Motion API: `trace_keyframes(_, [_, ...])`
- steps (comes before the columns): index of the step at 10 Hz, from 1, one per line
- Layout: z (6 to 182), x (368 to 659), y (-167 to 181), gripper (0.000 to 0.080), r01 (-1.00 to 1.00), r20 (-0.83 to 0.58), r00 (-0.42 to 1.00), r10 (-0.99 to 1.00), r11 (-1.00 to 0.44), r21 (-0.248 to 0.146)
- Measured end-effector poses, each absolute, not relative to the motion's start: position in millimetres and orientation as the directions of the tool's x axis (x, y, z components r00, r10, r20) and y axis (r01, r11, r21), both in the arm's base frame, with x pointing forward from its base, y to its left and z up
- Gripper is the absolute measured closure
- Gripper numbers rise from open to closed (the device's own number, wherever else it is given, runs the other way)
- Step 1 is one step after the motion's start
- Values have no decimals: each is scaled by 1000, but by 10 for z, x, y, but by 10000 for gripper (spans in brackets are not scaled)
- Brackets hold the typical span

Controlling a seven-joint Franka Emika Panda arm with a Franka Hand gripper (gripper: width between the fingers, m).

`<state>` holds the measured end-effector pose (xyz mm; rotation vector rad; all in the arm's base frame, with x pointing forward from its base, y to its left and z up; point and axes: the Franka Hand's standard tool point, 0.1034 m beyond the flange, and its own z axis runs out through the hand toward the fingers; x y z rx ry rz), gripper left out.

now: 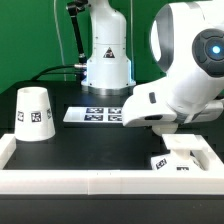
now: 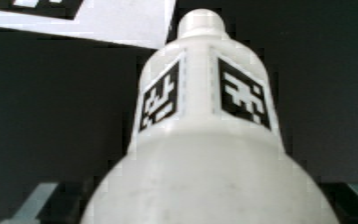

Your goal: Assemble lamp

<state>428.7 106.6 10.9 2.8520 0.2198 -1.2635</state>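
In the wrist view the white lamp bulb [image 2: 202, 130] fills the middle, its wide round body between my fingers and its narrow neck pointing away, with black-and-white tags on its sides. My gripper [image 2: 194, 206] is shut on it; only the finger edges [image 2: 44, 202] show beside the body. In the exterior view the hand is above the table's right half, and part of the bulb's white body shows just below it. The flat square base [image 1: 178, 160] lies at the front right, just below the hand. The tapered shade [image 1: 34, 113] stands at the exterior view's left.
The marker board [image 1: 95, 114] lies at the back middle of the black table and shows in the wrist view [image 2: 78, 20] beyond the bulb's neck. A raised white rim [image 1: 70, 180] borders the table's front and sides. The arm's pedestal [image 1: 107, 60] stands behind.
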Motion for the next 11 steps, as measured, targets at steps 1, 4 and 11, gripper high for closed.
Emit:
trace_keyframes(1, [109, 4288, 1066, 225, 134, -738, 664, 123, -990, -44])
trace_keyframes(4, [178, 4326, 1048, 225, 147, -731, 666, 145, -987, -61])
trace_keyframes(11, [1152, 4818, 730, 223, 124, -698, 697, 165, -986, -109])
